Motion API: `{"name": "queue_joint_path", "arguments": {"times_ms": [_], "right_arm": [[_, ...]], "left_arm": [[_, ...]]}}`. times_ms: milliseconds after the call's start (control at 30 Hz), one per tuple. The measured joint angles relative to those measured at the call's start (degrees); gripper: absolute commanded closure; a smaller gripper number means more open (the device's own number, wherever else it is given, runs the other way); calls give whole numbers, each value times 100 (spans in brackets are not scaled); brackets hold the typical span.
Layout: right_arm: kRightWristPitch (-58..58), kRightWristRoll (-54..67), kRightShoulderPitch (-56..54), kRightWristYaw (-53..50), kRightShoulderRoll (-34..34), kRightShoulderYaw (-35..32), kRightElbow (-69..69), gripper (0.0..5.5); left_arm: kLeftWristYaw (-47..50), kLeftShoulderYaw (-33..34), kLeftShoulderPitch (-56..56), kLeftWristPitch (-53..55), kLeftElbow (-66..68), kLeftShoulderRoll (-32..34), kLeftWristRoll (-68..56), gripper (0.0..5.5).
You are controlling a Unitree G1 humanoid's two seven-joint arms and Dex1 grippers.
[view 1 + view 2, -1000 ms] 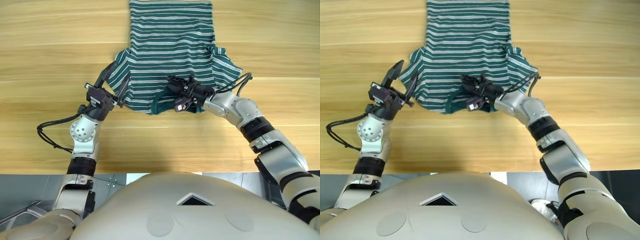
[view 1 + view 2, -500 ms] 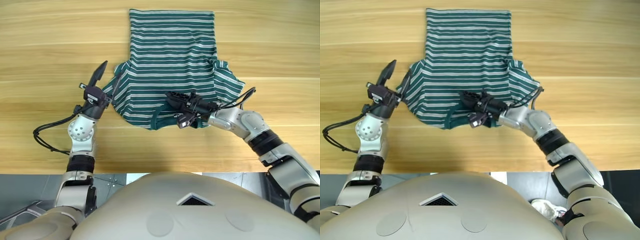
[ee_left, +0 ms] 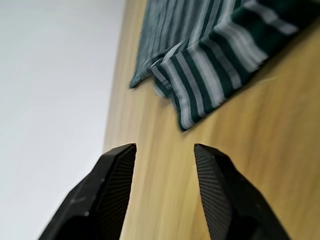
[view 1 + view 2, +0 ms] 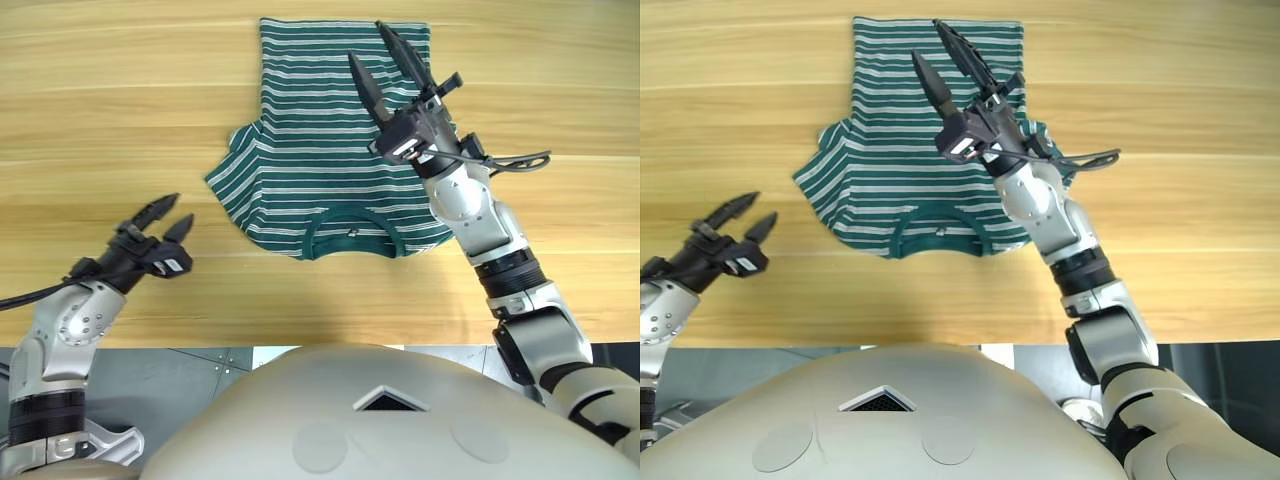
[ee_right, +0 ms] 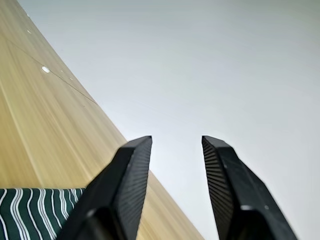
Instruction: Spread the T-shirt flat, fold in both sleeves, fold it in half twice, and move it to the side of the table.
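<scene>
Presently T-shirt (image 4: pixel 300 150) lies seemingly rumpled; left gripper (image 4: pixel 178 208) and right gripper (image 4: pixel 367 42) agape

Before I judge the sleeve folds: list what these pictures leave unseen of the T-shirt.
Eye views: the right gripper and its arm largely cover the right-side sleeve of the T-shirt.
Left wrist view: shirt blurred, cut off by the edges.
Right wrist view: edge cuts off all but a striped corner.
Collar speck: too small to identify.
</scene>
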Motion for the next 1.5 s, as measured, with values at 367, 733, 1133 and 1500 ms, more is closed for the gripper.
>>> {"name": "queue_joint_path", "arguments": {"times_ms": [367,733,1133,1500], "right_arm": [[-11,-92,103,21,-177,-411,11,367],[-40,-272,108,-62,-167,-529,338,367],[-57,-297,108,-177,-143,-614,530,367],[-57,-296,108,-180,-132,-634,534,367]], "left_arm": [[541,-1127,-1474,772,992,345,851,337],[1235,-2012,-2405,884,1754,286,860,337],[1419,-2307,-2555,1221,1800,498,905,337],[1419,-2530,-2633,1282,1834,625,828,406]]}}
